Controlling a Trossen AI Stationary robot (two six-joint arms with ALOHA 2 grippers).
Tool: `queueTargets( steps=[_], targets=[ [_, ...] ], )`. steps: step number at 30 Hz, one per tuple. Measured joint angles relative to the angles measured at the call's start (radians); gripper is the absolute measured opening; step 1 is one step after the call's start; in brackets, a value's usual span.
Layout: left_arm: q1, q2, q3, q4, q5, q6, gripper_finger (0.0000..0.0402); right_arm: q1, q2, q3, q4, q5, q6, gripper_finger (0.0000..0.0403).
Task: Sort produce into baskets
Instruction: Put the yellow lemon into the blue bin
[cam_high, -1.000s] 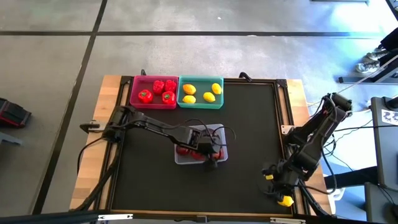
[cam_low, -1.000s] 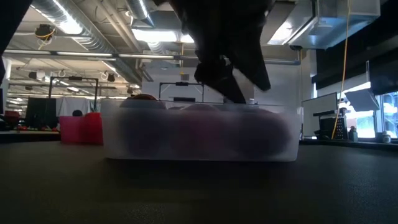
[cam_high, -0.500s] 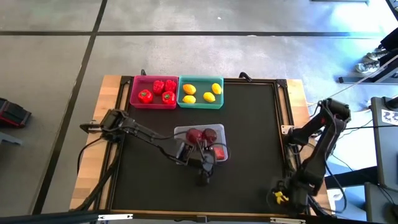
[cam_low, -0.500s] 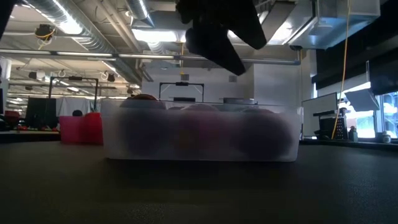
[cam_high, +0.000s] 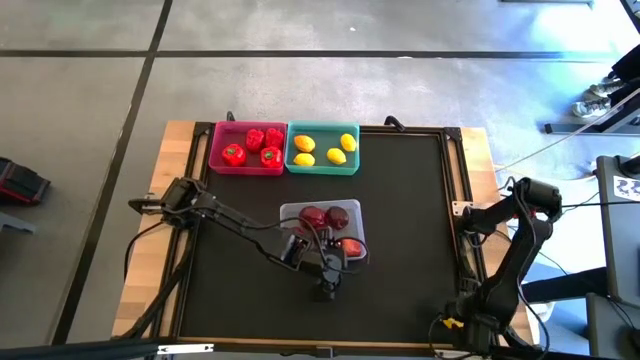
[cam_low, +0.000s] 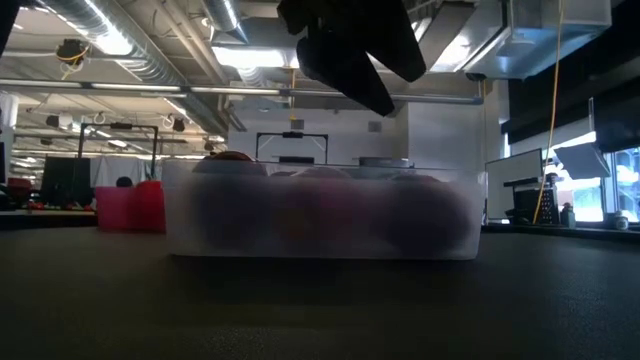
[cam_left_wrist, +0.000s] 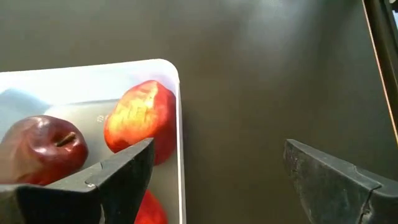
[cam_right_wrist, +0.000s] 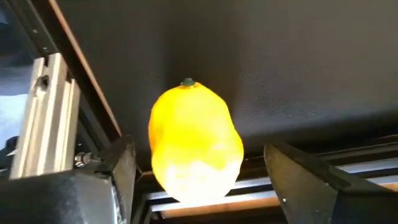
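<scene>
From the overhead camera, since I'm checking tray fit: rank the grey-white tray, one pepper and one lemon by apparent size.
1. grey-white tray, clearly largest.
2. pepper and lemon: they look about alike, so no ranking between them.

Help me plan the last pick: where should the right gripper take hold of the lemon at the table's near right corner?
Grip the lemon across its widest middle. The right gripper already straddles it, fingers open on either side, stem tip pointing away. Probably just close there.

Red peppers (cam_high: 254, 146) fill the pink basket (cam_high: 216, 148), yellow lemons (cam_high: 320, 148) the teal basket (cam_high: 352, 166) (dark-red apples (cam_high: 325, 217) elsewhere).
</scene>
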Motion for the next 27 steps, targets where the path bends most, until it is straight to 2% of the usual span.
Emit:
queueTargets(
  steps=[4,11,15,21,27],
  targets=[
    [0.000,0.000,0.000,0.001,0.000,-0.001,0.0350,0.000,0.017,0.000,0.000,0.002,-0.007,0.0240],
    [0.000,0.000,0.000,0.001,-0.009,-0.008,0.0349,-0.007,0.014,0.000,0.003,0.000,-0.008,0.0112],
    [-0.006,0.000,0.000,0.005,-0.010,-0.001,0.0349,-0.046,-0.010,0.003,0.020,-0.007,-0.011,0.0059],
    [-0.021,0.000,0.000,0.021,-0.012,0.037,0.0349,-0.101,-0.044,0.046,0.010,0.173,-0.096,0.0044],
    [-0.051,0.014,-0.001,0.178,-0.040,0.164,0.0349,-0.168,-0.072,0.063,0.012,0.359,-0.162,0.0050]
  ],
)
